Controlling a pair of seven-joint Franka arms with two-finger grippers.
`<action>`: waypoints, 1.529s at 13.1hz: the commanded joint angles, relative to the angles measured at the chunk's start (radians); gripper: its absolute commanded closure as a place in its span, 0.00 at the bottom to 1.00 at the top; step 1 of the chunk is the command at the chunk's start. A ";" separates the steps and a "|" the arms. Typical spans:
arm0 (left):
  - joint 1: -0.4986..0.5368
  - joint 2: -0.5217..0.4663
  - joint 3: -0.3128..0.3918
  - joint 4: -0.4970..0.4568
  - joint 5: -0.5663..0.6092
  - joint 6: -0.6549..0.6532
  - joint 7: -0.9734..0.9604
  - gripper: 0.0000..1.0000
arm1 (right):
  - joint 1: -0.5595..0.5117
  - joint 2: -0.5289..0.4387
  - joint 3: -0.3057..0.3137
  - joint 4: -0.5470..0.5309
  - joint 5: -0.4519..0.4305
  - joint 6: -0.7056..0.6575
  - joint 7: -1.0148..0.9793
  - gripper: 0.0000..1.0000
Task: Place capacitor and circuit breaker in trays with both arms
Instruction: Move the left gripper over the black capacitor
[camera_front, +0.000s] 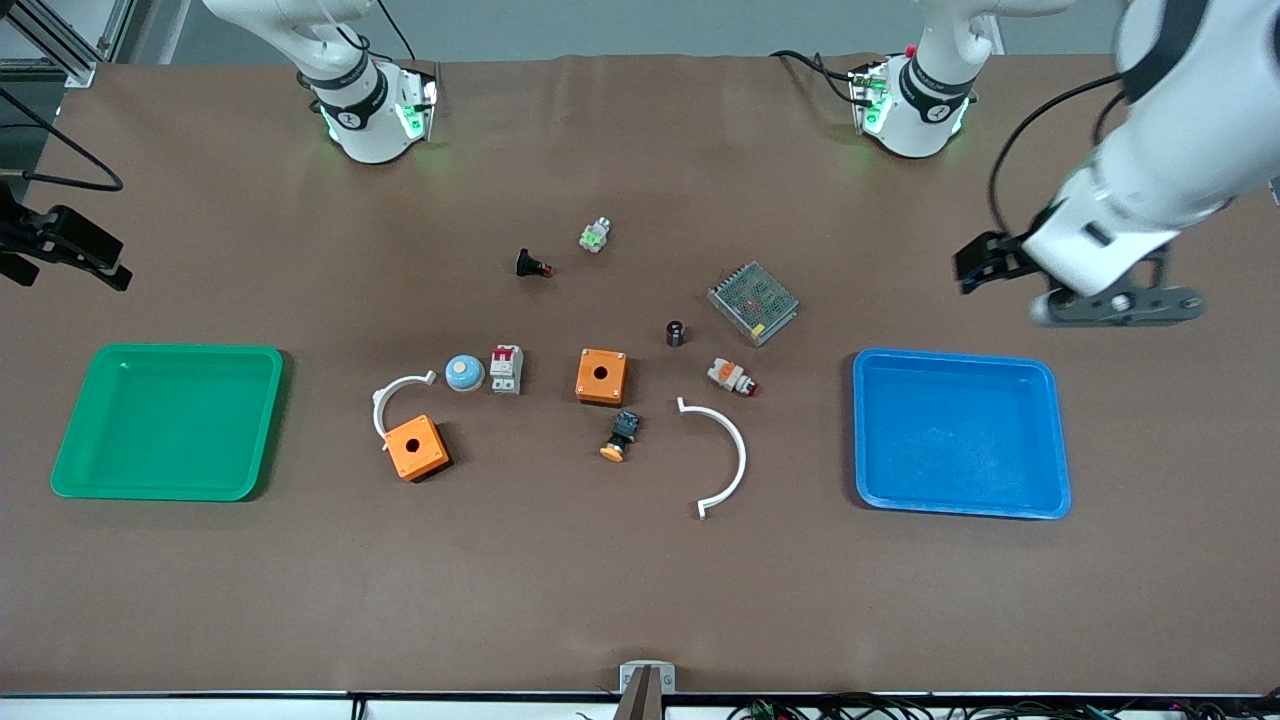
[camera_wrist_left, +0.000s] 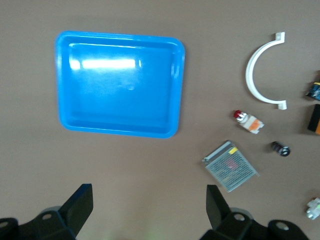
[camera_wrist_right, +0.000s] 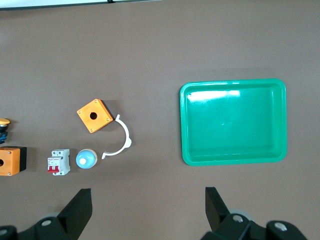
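Observation:
The capacitor (camera_front: 677, 333), a tiny black cylinder with a silvery top, stands mid-table beside the silver mesh box; it also shows in the left wrist view (camera_wrist_left: 280, 148). The circuit breaker (camera_front: 506, 369), a white-grey block with red levers, lies beside a blue dome button; it also shows in the right wrist view (camera_wrist_right: 58, 162). My left gripper (camera_front: 985, 262) is open and empty in the air, over bare table beside the blue tray (camera_front: 960, 430); its own view shows it too (camera_wrist_left: 150, 210). My right gripper (camera_front: 100, 268) is open and empty over bare table beside the green tray (camera_front: 170, 420); its own view shows it too (camera_wrist_right: 148, 210).
Two orange boxes (camera_front: 601, 376) (camera_front: 417, 447), two white arcs (camera_front: 722, 455) (camera_front: 395, 395), a mesh box (camera_front: 753, 302), a blue dome button (camera_front: 464, 373), a white-orange-red switch (camera_front: 732, 377), a black-and-blue button (camera_front: 621, 434), a black push-button (camera_front: 531, 265) and a small green-white part (camera_front: 595, 236) lie mid-table.

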 joint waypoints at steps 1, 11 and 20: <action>-0.004 0.058 -0.079 -0.015 0.008 0.079 -0.143 0.00 | -0.013 0.014 0.010 0.024 -0.003 -0.010 -0.005 0.00; -0.297 0.340 -0.113 -0.126 0.023 0.479 -0.778 0.03 | -0.013 0.016 0.010 0.023 -0.002 -0.011 -0.005 0.00; -0.391 0.506 -0.104 -0.195 0.023 0.685 -0.917 0.22 | 0.011 0.016 0.014 0.018 0.001 -0.027 0.001 0.00</action>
